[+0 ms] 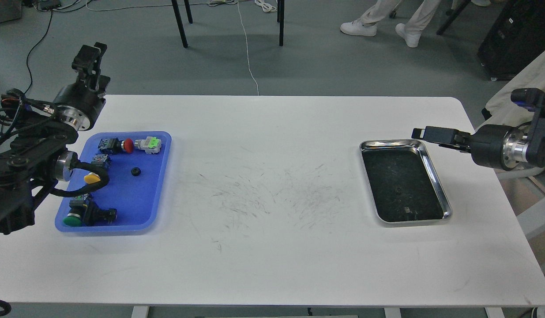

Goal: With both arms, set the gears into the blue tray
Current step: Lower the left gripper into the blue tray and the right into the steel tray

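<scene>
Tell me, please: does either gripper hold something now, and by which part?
Nothing visible is held. The left gripper is raised beyond the blue tray; the right gripper hovers by the steel tray's far corner. One gear lies in the blue tray.

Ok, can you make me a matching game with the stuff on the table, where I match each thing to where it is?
Things:
1. small black toothed gear
2. green-capped push-button switch
3. shiny steel tray with dark inside
4. red-capped push-button switch

Places:
A. right side of the white table
B. near corner of the flat blue plastic tray
C. middle of the blue tray
D. far end of the blue tray

Pairs: 1-C, 2-B, 3-A, 4-D
</scene>
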{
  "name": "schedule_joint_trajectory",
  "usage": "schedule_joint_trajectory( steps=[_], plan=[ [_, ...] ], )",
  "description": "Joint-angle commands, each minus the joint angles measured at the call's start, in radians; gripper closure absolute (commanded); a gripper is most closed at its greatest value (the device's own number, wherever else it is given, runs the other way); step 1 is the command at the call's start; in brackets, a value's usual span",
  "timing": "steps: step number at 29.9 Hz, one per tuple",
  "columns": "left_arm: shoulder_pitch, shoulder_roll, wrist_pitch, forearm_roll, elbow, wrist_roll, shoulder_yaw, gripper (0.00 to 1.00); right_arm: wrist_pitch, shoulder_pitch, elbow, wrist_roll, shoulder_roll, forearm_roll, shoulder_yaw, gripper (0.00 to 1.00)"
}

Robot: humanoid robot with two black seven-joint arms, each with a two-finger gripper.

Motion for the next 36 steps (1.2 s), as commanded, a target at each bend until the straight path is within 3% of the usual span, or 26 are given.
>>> schedule_joint_trajectory(
  steps=[1, 12, 18, 23, 27, 29, 36],
  plan=[
    [0.003, -0.013, 0.0, -0.009, 0.001, 0.0, -0.004, 0.07, 0.0, -0.008, -0.025, 0.001, 0.039, -0.119, -0.032, 0.04],
    [0.028, -0.017, -0.02, -0.099, 0.001, 0.0, -0.055, 0.05, -0.009, -0.028, -0.207, 0.004, 0.268, -0.167, -0.164, 0.05],
    [0.028, -0.017, -0.02, -0.1, 0.001, 0.0, -0.055, 0.05, -0.007, -0.024, -0.245, 0.004, 0.345, -0.196, -0.227, 0.11],
    [0.028, -0.017, -0.019, -0.1, 0.003, 0.0, -0.055, 0.05, -0.001, -0.024, -0.276, 0.006, 0.369, -0.197, -0.276, 0.25],
    [0.028, -0.017, -0.019, -0.105, 0.004, 0.0, -0.055, 0.05, 0.0, -0.024, -0.275, 0.006, 0.369, -0.206, -0.282, 0.28],
    [0.028, -0.017, -0.019, -0.105, 0.004, 0.0, -0.055, 0.05, 0.0, -0.025, -0.278, 0.006, 0.371, -0.219, -0.282, 0.35],
    [0.028, -0.017, -0.017, -0.105, 0.004, 0.0, -0.055, 0.05, 0.0, -0.028, -0.284, 0.007, 0.385, -0.222, -0.282, 0.37]
  ],
)
